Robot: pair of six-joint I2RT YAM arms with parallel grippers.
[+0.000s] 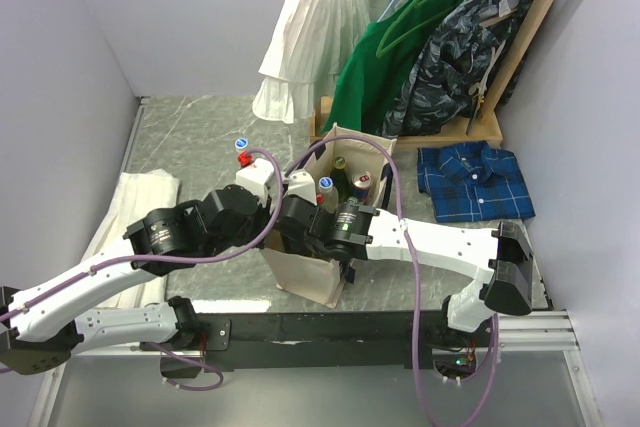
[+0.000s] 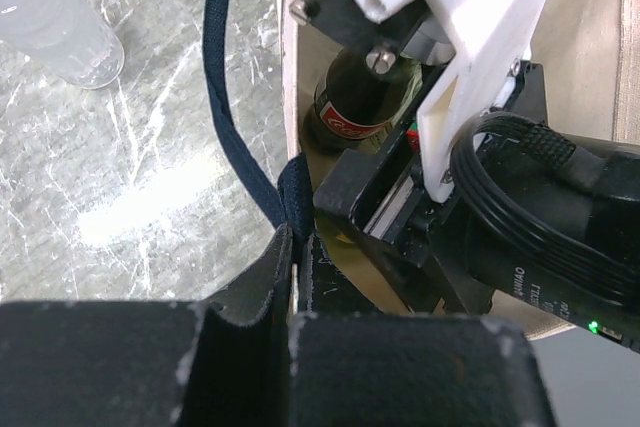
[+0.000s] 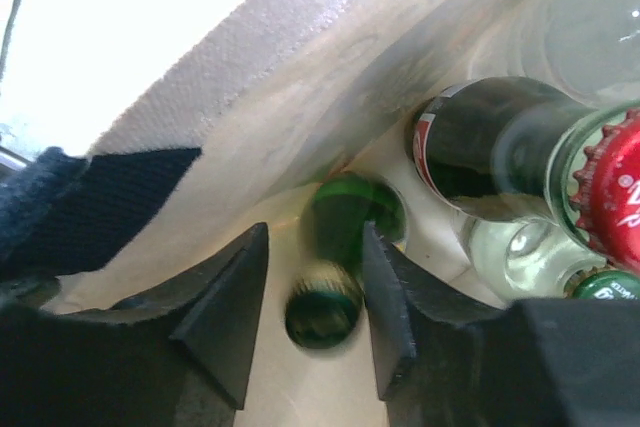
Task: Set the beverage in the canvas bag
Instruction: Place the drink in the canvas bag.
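- The canvas bag stands upright in the middle of the grey marbled counter. It is cream-beige with a dark navy strap, and its mouth is open.
- The beverage is a green glass bottle. It shows blurred, low inside the bag near the canvas wall.
- The right claw reaches down into the bag. Its jaws stand apart with the green bottle in the gap between them, and neither pad presses it.
- The left claw is clamped tight on the bag's rim, just where the navy strap is sewn on.
- The right wrist view shows the bag's inside: a dark bottle with a red crown cap and a clear bottle crowd beside the green one.
- Only the left wrist view shows the pinch on the rim, and a clear bottle's base out on the counter.
- Only the top view shows the hanging clothes behind the bag, a folded blue plaid shirt to its right and a white folded cloth to its left.
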